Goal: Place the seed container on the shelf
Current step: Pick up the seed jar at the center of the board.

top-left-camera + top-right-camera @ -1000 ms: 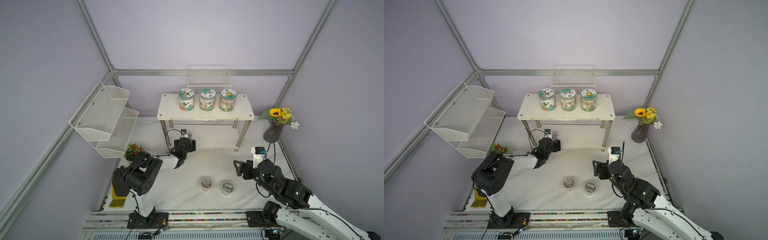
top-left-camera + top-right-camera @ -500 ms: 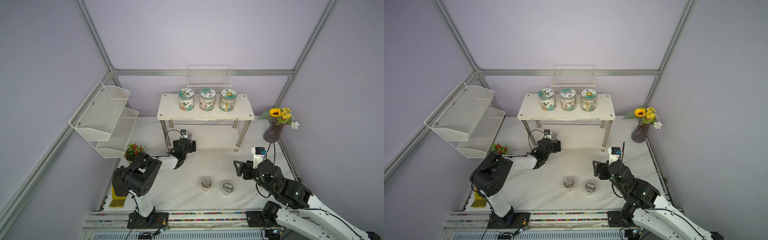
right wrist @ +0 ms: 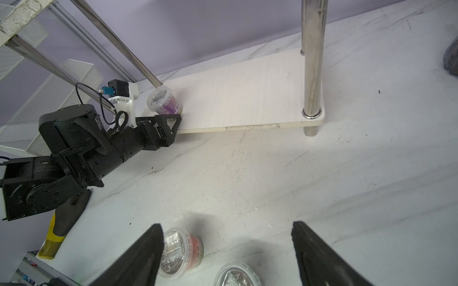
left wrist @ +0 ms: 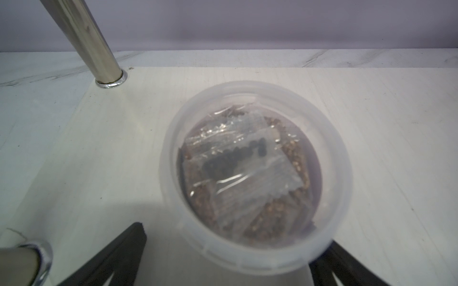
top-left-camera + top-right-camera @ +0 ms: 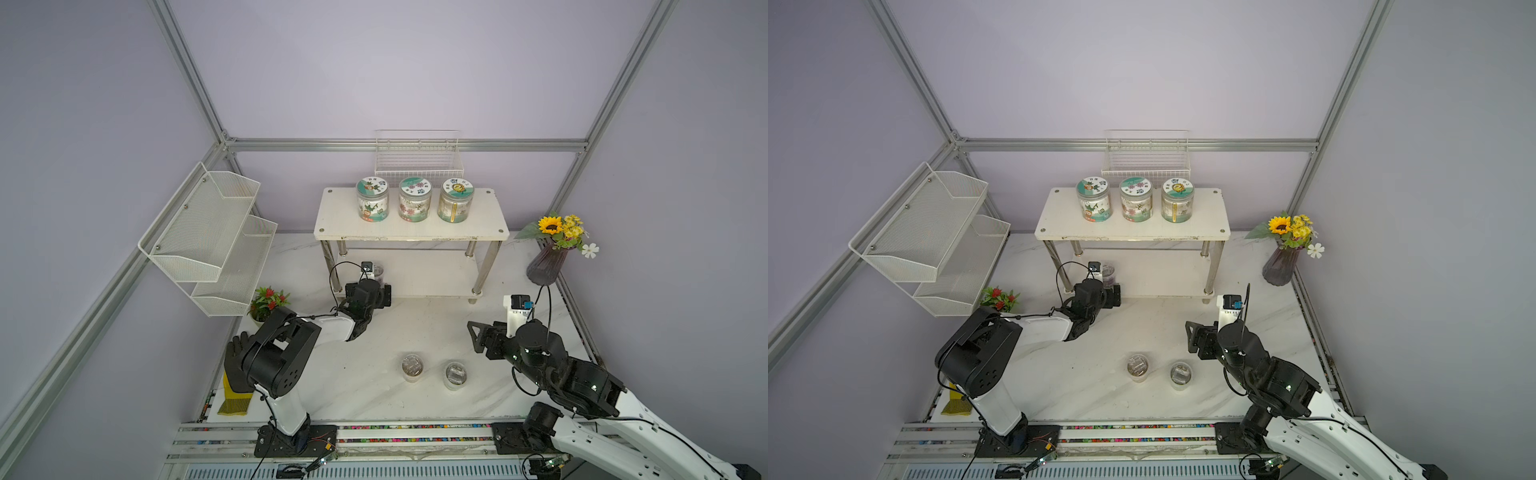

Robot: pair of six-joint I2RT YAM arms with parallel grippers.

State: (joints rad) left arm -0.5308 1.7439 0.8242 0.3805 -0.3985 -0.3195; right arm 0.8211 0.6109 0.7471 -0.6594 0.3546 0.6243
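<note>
Clear plastic round seed container (image 4: 255, 173) sits mid-frame on the bottom board of the smooth white shelf (image 4: 371, 123), by a shiny leg (image 4: 99, 49). Left gripper (image 4: 235, 237) is spread wide around it, not squeezing. Right gripper (image 3: 226, 226) is wide, holding nothing.

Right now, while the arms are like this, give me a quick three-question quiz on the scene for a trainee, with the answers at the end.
1. True or false: the seed tub stands on the lower board of the shelf.
2. How many tall jars with printed lids stand on the shelf's top board? A: two. B: three. C: four.
3. Fill in the missing word: the jaws of the left gripper, on either side of that tub, are ____.

Key: 1 true; 2 B; 3 open.
</note>
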